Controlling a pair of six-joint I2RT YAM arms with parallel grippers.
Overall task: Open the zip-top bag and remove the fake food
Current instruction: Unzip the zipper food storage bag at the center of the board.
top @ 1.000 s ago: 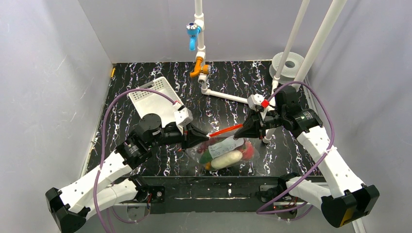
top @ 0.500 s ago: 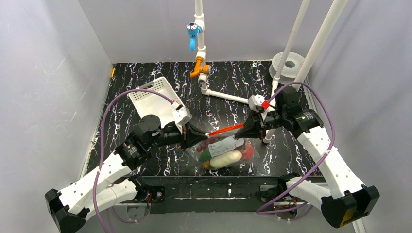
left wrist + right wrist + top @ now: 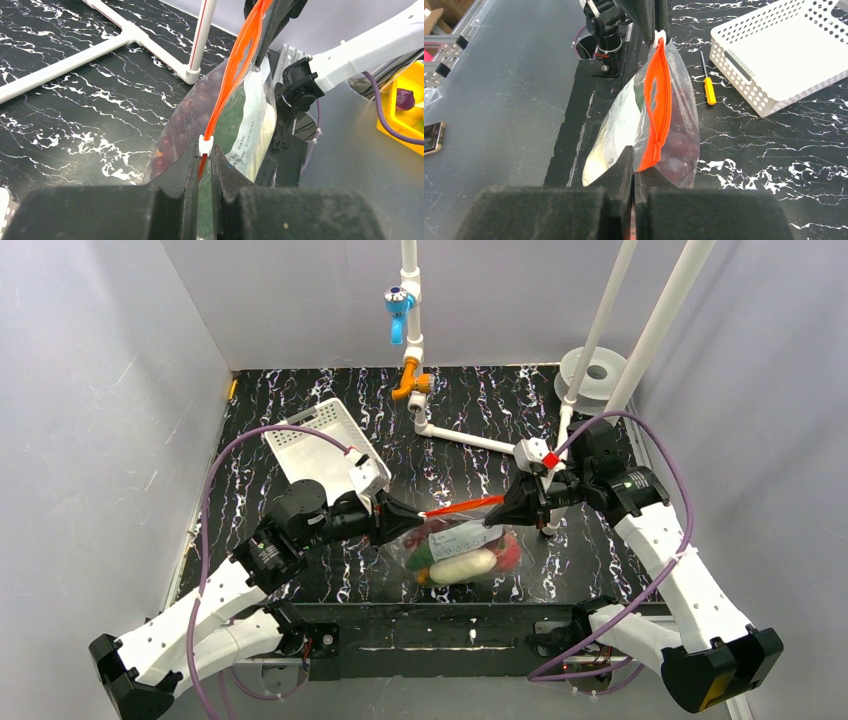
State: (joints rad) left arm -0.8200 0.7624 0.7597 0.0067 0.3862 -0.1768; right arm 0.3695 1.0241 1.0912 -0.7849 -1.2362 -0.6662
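The left gripper (image 3: 414, 518), jaws pinching the white slider (image 3: 205, 144), is at one end of the orange strip (image 3: 460, 507) of the zip-top bag (image 3: 470, 540). The bag is held up between the arms, fake food (image 3: 462, 566) inside. The right gripper (image 3: 497, 510) clamps the strip's other end.

Both arms reach in from the bottom corners of the top view toward mid-frame, elbows bent, wrists pointing at each other. The left gripper (image 3: 418, 517) and right gripper (image 3: 492, 519) face tip to tip, apart, each with jaws clamped on one end of the bag (image 3: 470, 546).
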